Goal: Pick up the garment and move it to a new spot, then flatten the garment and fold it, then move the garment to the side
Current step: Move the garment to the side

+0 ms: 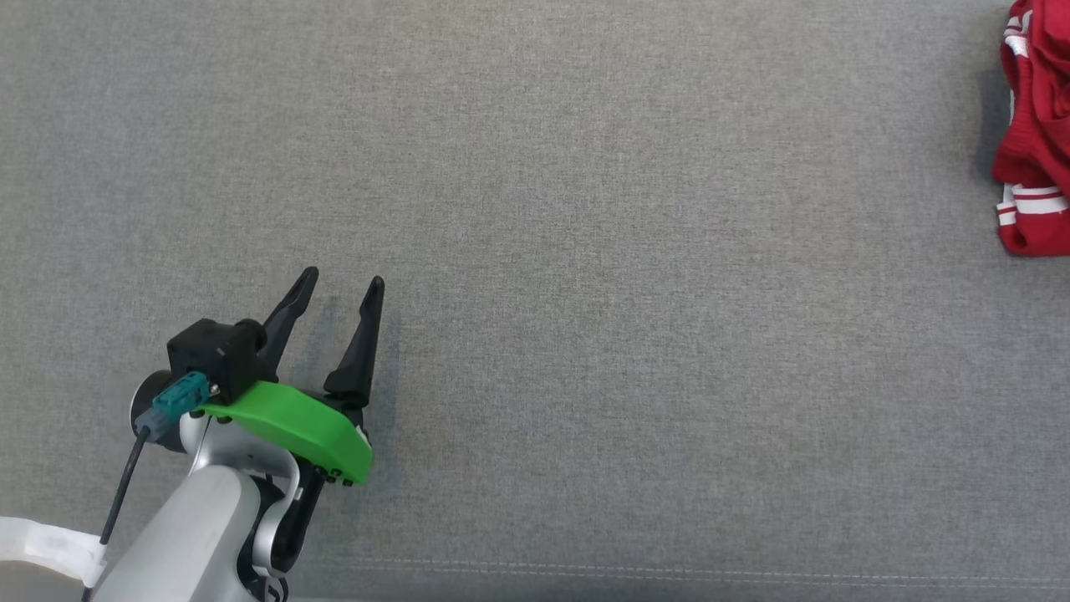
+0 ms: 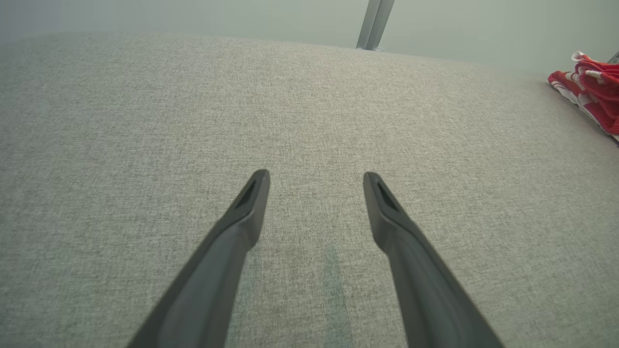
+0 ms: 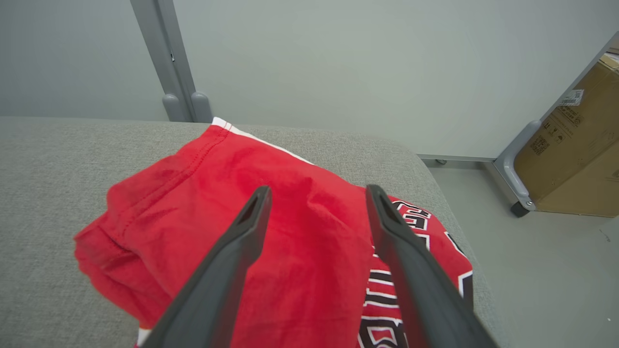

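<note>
The grey cushion (image 1: 585, 251) gives you broad bare fabric from its near stitched seam (image 1: 669, 573) to its far edge, with a pale wall panel (image 3: 338, 63) standing behind that edge. The cushion's right end curves down to open floor (image 3: 546, 270), where a cardboard box (image 3: 570, 159) sits beyond a grey frame on a small wheel (image 3: 519, 209).

The red garment (image 1: 1036, 125) lies bunched at the cushion's right end. The head view cuts it off, so you see only part of it there. The right wrist view shows red cloth (image 3: 169, 203) with white trim and black lettering, its lower part cut off.

Your right gripper (image 3: 317, 189) points over the garment at the cushion's right end, fingers spread wide and holding nothing. You cannot tell whether the tips touch the cloth.

Your left gripper (image 1: 344, 278) sits over the cushion's near left part, fingers apart and empty, well away from the garment.
</note>
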Controlling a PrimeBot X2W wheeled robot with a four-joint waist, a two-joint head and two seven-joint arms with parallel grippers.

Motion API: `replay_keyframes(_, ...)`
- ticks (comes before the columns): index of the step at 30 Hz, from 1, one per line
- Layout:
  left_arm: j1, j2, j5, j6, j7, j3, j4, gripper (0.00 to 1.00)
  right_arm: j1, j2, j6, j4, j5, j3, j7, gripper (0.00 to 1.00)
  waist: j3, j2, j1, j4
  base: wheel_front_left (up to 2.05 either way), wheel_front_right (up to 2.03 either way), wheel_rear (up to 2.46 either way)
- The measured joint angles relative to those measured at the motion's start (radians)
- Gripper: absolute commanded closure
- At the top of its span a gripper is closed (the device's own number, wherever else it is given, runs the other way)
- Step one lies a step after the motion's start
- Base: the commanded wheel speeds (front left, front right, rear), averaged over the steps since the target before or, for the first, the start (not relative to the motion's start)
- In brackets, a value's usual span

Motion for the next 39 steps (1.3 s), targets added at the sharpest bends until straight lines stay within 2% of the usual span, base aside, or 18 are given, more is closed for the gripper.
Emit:
replay_keyframes(10,0.006,-0.003,-0.008,0.0,-0.013,0.004,0.017,0.0,-0.002,0.026,-0.002,-0.067,-0.046,0.0,-0.007,0.0,-0.073,0.0,0.0,-0.022,0.0,0.0,0.0)
replay_keyframes(18,0.023,-0.008,-0.012,0.0,-0.034,0.011,0.03,0.0,0.009,0.069,-0.028,-0.163,-0.062,-0.051,-0.007,0.0,-0.141,0.0,0.0,-0.037,0.0,0.0,0.0)
replay_keyframes(29,0.062,-0.014,-0.026,0.0,-0.056,0.025,0.041,0.0,0.124,0.197,-0.054,-0.32,-0.078,-0.109,-0.008,0.0,-0.237,0.0,0.0,-0.047,0.0,0.0,0.0)
replay_keyframes(34,0.076,-0.031,-0.032,0.0,-0.069,0.034,0.047,0.0,0.223,0.249,-0.08,-0.374,-0.078,-0.135,-0.008,0.0,-0.279,0.0,-0.0001,-0.042,0.0,0.0,0.0)
replay_keyframes(39,0.114,-0.006,-0.017,0.0,-0.087,0.061,0.046,0.0,0.31,0.315,-0.102,-0.447,-0.1,-0.16,-0.008,0.0,-0.32,0.0,0.0,-0.034,0.0,0.0,0.0)
